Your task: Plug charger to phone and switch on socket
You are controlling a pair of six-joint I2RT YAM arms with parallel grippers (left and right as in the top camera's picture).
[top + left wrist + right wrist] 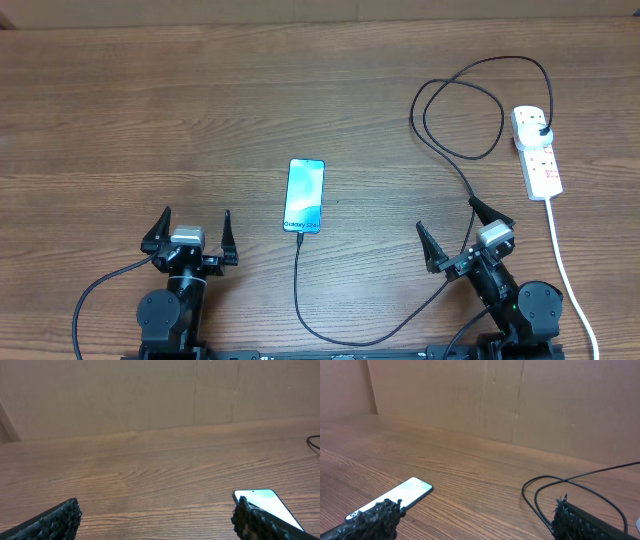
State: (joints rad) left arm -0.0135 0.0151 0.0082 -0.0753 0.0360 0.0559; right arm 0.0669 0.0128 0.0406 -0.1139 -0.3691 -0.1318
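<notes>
Left tool [196,214], right tool [445,212]: released. Socket [537,152] at 2 o'clock of right tool, axis 12–6; right arm nearer.

**Both arms low in the frame, jaws spread wide**

The left arm [165,312] sits at the lower left of the overhead frame. Its left end effector [195,220] points straight up the frame, jaws splayed wide with nothing between them. The right arm [525,305] sits at the lower right, its wrist angled toward the upper left. The right end effector [447,218] is also spread wide and empty. In each wrist view the dark, rough-textured fingers [57,520] show only at the bottom corners, well apart.
</notes>
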